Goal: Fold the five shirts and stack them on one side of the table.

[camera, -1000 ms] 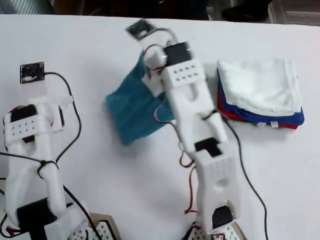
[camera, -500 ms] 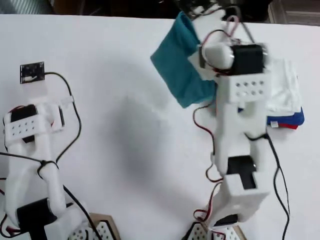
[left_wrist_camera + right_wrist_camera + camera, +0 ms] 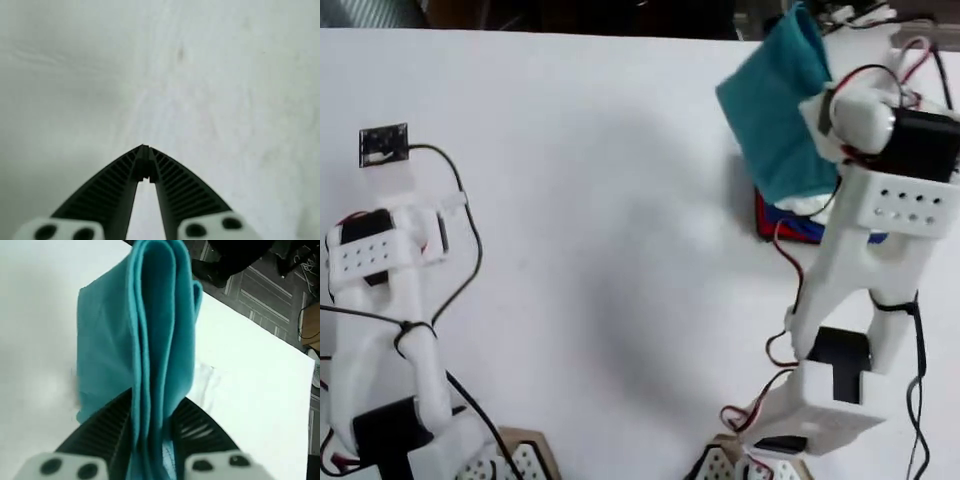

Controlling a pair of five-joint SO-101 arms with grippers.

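A folded teal shirt (image 3: 775, 110) hangs in the air at the back right of the table, pinched by my right gripper (image 3: 151, 410), which is shut on it. In the right wrist view the teal shirt (image 3: 145, 340) runs up between the two black fingers (image 3: 107, 422). Under the raised arm lies the stack of folded shirts (image 3: 790, 222); its red, blue and white edges peek out, the rest is hidden. My left gripper (image 3: 144, 162) is shut with nothing in it, low over the white table (image 3: 580, 250). The left arm (image 3: 380, 260) stays at the table's left side.
A small black board (image 3: 384, 143) with a cable sits at the left, on the end of the left arm. Cables trail from both arms. Beyond the table's far edge is dark floor (image 3: 270, 285). A broad stretch of bare tabletop lies between the two arms.
My right arm has lifted the teal shirt off the table's middle and swung it right, over the stack. The left arm has not moved.
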